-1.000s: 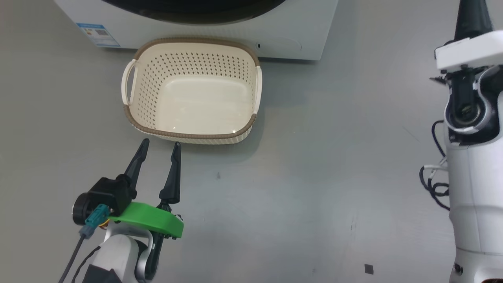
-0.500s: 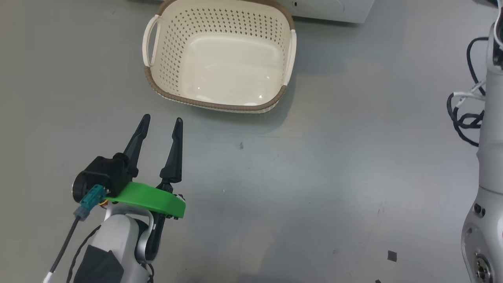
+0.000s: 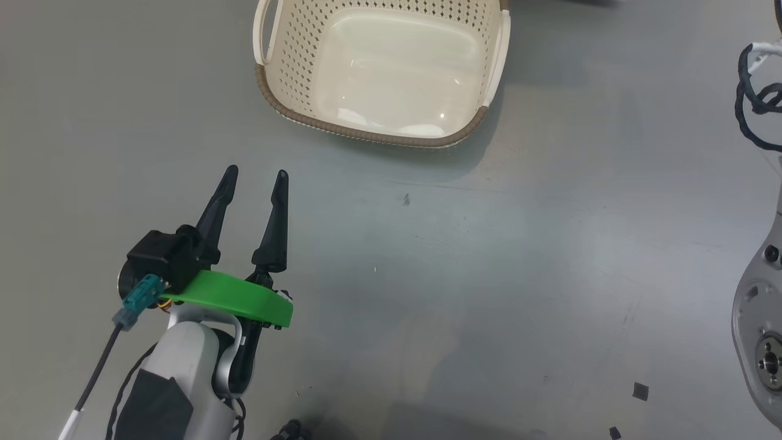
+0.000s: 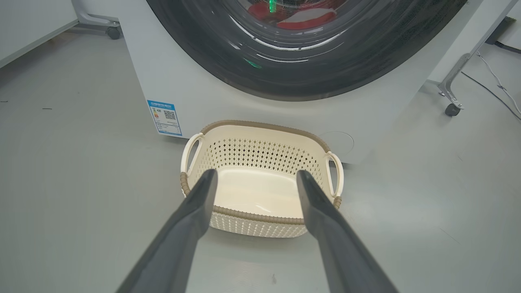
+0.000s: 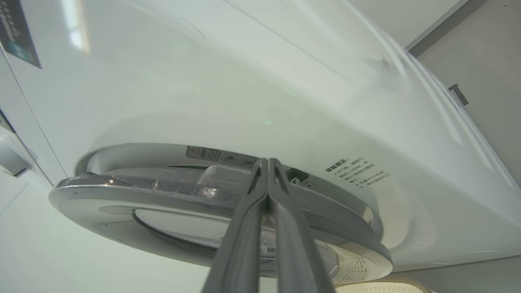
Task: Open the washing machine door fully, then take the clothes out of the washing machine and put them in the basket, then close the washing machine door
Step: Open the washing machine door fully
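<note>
left end effector (image 3: 256, 172): dark tapered fingers (image 3: 272, 232) | green bracket (image 3: 235, 300) | teal connector (image 3: 139, 298) | white forearm (image 3: 186, 360)

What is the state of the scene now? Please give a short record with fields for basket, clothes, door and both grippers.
basket: empty, on the floor before the washing machine
clothes: red cloth behind the door glass
door: slightly ajar, it seems
left gripper: open, holding nothing
right gripper: shut, tips at the door edge
</note>
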You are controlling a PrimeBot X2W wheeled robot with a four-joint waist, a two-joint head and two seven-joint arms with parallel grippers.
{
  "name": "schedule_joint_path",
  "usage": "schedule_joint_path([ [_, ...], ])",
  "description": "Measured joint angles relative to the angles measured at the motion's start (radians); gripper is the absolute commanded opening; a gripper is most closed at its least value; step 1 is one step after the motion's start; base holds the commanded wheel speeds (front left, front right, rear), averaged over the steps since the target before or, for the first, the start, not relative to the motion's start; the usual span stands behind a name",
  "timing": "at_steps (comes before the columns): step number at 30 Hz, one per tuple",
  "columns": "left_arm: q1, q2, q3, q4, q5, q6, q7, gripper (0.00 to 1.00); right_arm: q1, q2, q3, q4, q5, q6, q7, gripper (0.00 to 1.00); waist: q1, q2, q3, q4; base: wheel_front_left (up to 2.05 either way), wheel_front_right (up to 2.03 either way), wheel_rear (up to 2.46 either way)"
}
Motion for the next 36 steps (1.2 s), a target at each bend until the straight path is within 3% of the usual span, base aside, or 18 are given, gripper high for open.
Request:
schedule_joint_path([
  [12,-0.017,-0.003,-0.009,0.009,-0.016,-0.007,0.0,1.0,-0.105,0.007,-0.062,0.127,0.134,-0.009,0.066,0.0,-0.0001,0.0,0.028,0.033,0.0,0.0,0.0],
  [36,-0.022,-0.004,-0.038,0.016,-0.035,-0.007,0.0,1.0,-0.269,0.002,-0.105,0.341,0.227,-0.016,0.156,0.0,-0.0001,0.0,0.036,0.071,0.0,0.0,0.0],
])
